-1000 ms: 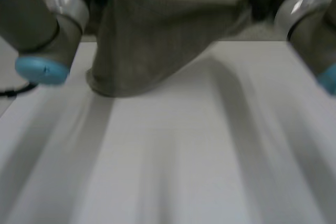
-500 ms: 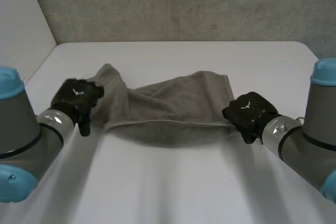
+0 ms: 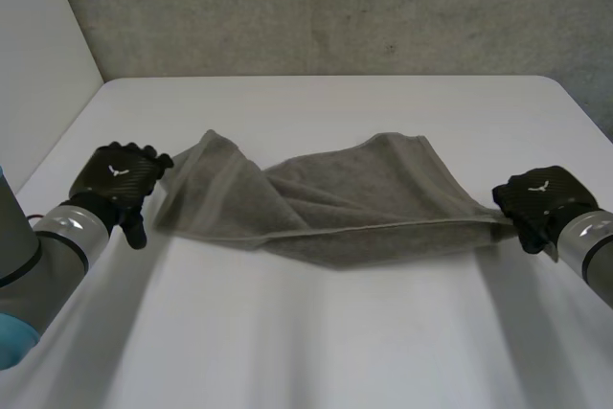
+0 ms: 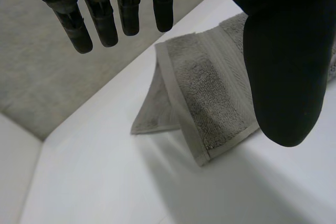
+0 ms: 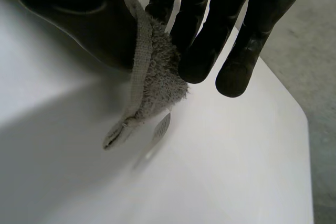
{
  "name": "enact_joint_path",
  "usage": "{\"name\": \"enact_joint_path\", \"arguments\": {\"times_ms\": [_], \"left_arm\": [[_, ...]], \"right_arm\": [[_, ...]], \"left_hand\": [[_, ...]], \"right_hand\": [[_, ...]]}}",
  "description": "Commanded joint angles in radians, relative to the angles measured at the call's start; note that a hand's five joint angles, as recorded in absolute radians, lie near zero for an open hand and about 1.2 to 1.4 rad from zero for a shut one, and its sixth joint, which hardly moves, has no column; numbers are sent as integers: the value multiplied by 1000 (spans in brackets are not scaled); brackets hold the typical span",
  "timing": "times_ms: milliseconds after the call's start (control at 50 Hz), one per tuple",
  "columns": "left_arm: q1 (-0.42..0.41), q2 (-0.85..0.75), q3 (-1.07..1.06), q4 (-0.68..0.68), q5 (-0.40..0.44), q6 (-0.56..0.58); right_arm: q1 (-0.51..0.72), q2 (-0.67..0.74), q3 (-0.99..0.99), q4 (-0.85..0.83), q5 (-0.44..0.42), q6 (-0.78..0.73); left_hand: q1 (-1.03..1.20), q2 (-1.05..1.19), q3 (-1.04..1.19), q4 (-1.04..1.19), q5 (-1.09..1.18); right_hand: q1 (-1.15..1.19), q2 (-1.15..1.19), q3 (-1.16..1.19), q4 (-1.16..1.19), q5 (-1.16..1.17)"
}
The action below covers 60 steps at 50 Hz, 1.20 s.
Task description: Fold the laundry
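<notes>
A grey towel (image 3: 354,208) lies loosely stretched across the middle of the white table (image 3: 316,332), bunched and partly doubled at its left end. My left hand (image 3: 115,179) rests just beside that left end with nothing in it. Its fingers (image 4: 100,19) are straight and its thumb (image 4: 278,51) stands apart, above the towel's folded left corner (image 4: 210,93). My right hand (image 3: 541,200) is at the towel's right corner. There its fingers (image 5: 210,35) and thumb pinch the towel's hem (image 5: 149,77) a little above the table.
The table's far edge meets a grey textured surface (image 3: 316,16). A white wall (image 3: 38,64) runs along the left side. Bare tabletop lies in front of the towel, between my two arms.
The towel came down from hanging close to the camera onto the table. My left hand let go of its end. My right hand pulled its corner out to the right, stretching the towel.
</notes>
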Motion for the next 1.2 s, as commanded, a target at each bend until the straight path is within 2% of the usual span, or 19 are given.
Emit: {"name": "enact_joint_path", "arguments": {"times_ms": [20,180,380,440,560,920,1200], "left_arm": [[14,-62,13,0,102,2],[8,-188,83,-3,113,1],[-7,-242,140,-5,116,-7],[-27,-255,158,-8,157,-8],[-47,-274,181,-9,213,-10],[-138,-352,252,-11,206,-10],[-161,-395,289,-25,203,-10]], "right_arm": [[-45,24,2,-35,-1,-1],[-61,44,0,-55,-1,-1],[-61,62,5,-56,-1,0],[-59,62,5,-56,-1,-1],[-56,62,9,-61,-1,-1],[-53,70,23,-73,-13,-1],[-53,81,23,-75,-13,-1]], "left_hand": [[28,30,28,29,32],[55,56,54,55,59],[99,100,98,99,103],[198,199,198,198,202],[237,238,236,237,241],[292,294,292,293,297],[536,537,536,536,540]], "right_hand": [[57,81,58,63,39],[57,81,58,63,39],[57,81,58,63,39],[57,81,58,63,39],[57,81,58,63,39],[57,81,58,63,39],[57,81,58,63,39]]}}
